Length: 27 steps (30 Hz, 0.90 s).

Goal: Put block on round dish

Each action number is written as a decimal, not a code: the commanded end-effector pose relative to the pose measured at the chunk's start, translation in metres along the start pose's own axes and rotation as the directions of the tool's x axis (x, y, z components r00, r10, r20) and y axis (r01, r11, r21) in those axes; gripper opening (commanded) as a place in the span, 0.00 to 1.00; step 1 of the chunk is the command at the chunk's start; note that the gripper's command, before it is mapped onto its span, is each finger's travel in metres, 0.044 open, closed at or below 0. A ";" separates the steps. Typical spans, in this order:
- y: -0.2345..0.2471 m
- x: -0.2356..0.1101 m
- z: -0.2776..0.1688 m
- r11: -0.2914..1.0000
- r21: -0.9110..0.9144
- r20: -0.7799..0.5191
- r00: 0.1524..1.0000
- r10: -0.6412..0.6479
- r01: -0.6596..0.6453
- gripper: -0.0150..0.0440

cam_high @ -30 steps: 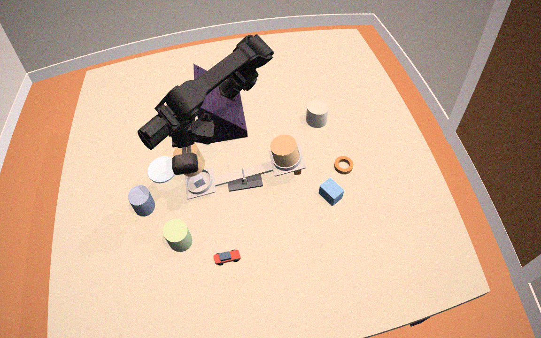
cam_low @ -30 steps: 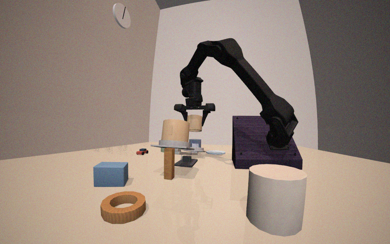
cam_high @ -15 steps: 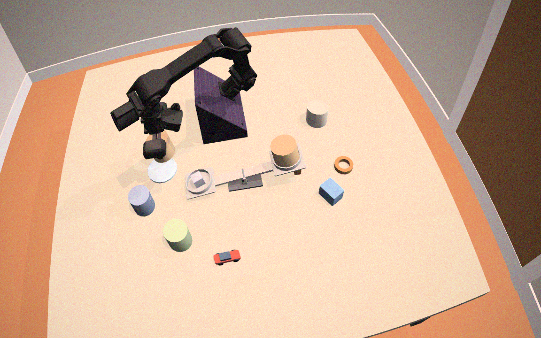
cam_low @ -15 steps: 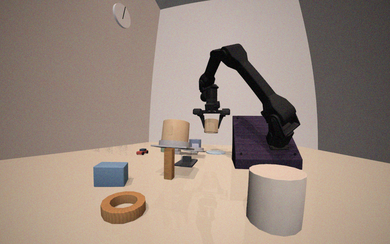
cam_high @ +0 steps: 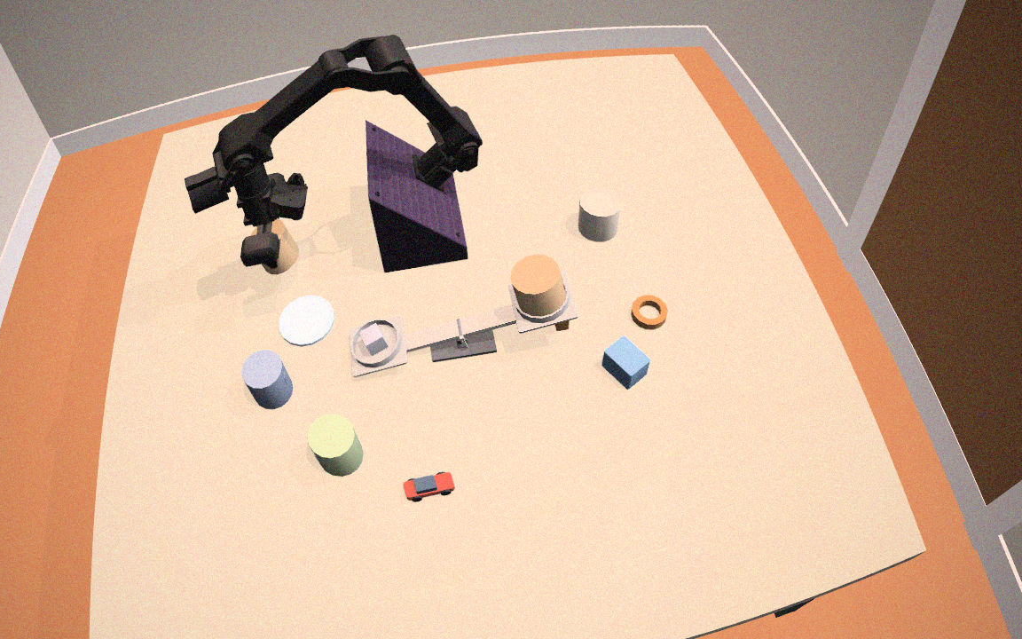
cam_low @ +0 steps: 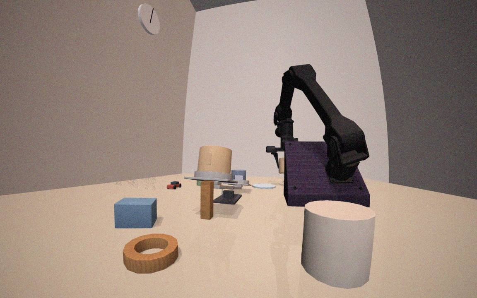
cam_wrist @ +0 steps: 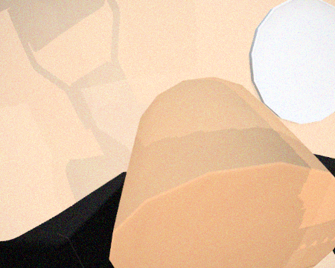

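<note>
My gripper [cam_high: 273, 244] [cam_wrist: 211, 170] is shut on a tan cup [cam_high: 283, 252] [cam_low: 281, 166] [cam_wrist: 212, 123] and holds it upright above the table, behind the dish in the top view. The purple ramp partly hides it in the exterior view. The round white dish [cam_high: 306, 319] [cam_low: 263, 186] [cam_wrist: 301, 59] is bare, and the held cup is off to its side. A small pale block [cam_high: 374, 339] [cam_low: 238, 177] lies uncovered inside the ring on the left pan [cam_high: 375, 367] of the balance. The other tan cup [cam_high: 538, 287] [cam_low: 214, 159] stands on the right pan.
A purple ramp [cam_high: 420, 198] [cam_low: 307, 170] carries the arm's base. A blue-grey cylinder [cam_high: 268, 381] and a green cylinder [cam_high: 336, 446] stand near the dish and left pan. A red car [cam_high: 428, 485], blue box [cam_high: 625, 362], wooden ring [cam_high: 636, 319] and white cylinder [cam_high: 598, 218] are farther away.
</note>
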<state>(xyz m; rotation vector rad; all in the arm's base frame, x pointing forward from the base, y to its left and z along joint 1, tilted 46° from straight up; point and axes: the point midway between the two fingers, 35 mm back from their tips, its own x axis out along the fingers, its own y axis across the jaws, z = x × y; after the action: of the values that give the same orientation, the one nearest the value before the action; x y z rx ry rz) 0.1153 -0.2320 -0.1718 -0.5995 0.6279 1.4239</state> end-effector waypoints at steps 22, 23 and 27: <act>0.001 0.054 -0.001 1.000 -0.017 -0.004 1.000 0.006 -0.006 0.25; 0.001 0.056 -0.001 1.000 -0.017 -0.004 1.000 0.006 -0.006 0.25; 0.001 0.062 -0.001 1.000 -0.017 -0.003 1.000 0.006 -0.006 0.25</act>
<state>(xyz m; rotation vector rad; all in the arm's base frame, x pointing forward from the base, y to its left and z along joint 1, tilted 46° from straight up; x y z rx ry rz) 0.1164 -0.1945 -0.2123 -0.6209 0.6214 1.4387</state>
